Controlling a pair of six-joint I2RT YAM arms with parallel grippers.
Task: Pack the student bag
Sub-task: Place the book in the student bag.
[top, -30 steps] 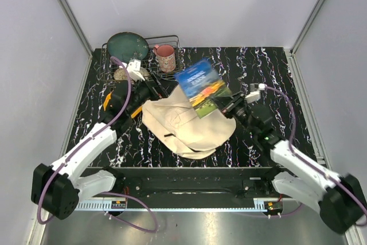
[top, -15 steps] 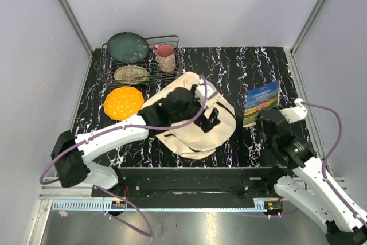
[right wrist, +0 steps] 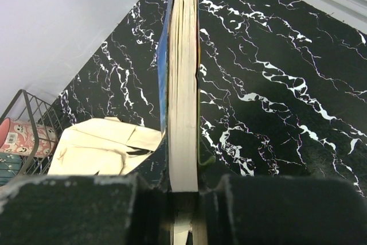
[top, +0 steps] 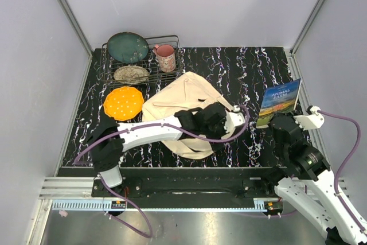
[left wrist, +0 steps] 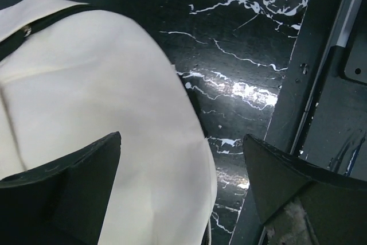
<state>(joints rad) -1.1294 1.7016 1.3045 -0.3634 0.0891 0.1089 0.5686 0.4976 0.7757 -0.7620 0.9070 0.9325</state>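
The student bag (top: 182, 93) is lying flat near the middle of the black marbled table (top: 252, 67), with its flap side reaching toward the far side. In the left wrist view its cream cloth (left wrist: 86, 96) is filling the left half of the picture, with a dark strap crossing the upper corner. The left arm is reaching across the bag from the near left, and the left gripper (top: 225, 123) is hanging over the bag's near right edge. Its jaws are standing wide apart with nothing between them (left wrist: 182, 137); whether they are touching the cloth cannot be told.

To the right, well apart from the bag, the right gripper (top: 276, 121) is clamping the lower edge of a book (top: 280, 100) and holding it upright above the table. In the right wrist view the fingers (right wrist: 114, 205) are pressing on both covers, and the book's page edge (right wrist: 183, 84) is rising straight up from them.

At the far left a wire rack (top: 172, 39) is holding a green plate (top: 127, 47), a pink mug (top: 166, 57) and a speckled dish (top: 131, 73). An orange plate (top: 123, 102) is lying on the table just left of the bag.
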